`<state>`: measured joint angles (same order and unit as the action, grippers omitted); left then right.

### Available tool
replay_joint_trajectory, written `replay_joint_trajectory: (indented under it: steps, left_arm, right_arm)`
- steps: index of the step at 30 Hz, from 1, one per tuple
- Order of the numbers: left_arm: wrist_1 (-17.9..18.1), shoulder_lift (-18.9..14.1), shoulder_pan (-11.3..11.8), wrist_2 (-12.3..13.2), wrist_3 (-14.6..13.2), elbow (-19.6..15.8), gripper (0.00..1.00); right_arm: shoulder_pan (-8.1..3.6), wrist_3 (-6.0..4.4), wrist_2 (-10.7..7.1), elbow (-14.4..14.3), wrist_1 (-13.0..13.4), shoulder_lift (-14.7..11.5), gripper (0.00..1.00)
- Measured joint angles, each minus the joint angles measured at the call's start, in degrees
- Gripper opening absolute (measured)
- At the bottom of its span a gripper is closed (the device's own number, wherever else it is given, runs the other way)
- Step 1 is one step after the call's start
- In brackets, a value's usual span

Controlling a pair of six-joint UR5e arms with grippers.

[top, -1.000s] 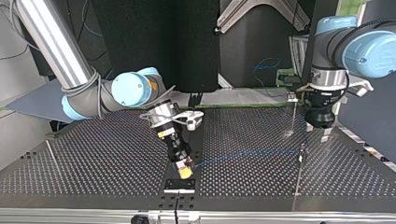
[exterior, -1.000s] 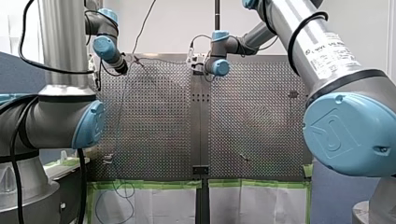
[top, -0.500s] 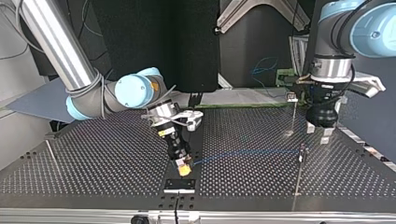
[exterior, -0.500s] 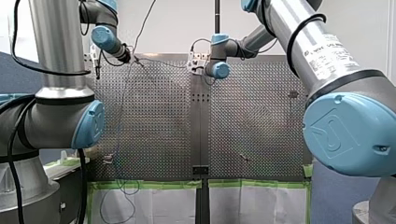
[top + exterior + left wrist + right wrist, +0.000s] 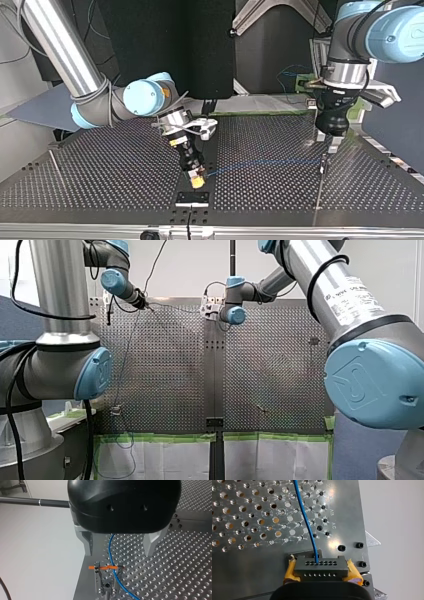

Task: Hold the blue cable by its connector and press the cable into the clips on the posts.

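Over perforated table: right end effector tight on blocky connector; left end effector agape astride cable

My left gripper shifts toward the top view's left and now hangs closer to the post where the blue cable ends. In front view its wrist swings toward the middle. The cable slack hanging below the counter shifts to the left.

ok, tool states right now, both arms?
Left tool: open, with the blue cable passing between its sides, ungripped.
Right tool: closed on the connector.
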<state>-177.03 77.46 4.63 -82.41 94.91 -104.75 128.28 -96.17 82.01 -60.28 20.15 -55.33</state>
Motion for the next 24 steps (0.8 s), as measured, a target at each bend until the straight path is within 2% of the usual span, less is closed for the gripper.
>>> replay_joint_trajectory:
  steps: [24]
  left_arm:
    - [-0.26, -0.09, -1.44, -1.91, -0.76, 0.54, 1.0]
  right_arm:
    - [0.02, 0.0, -0.09, -0.03, -0.32, 0.08, 0.0]
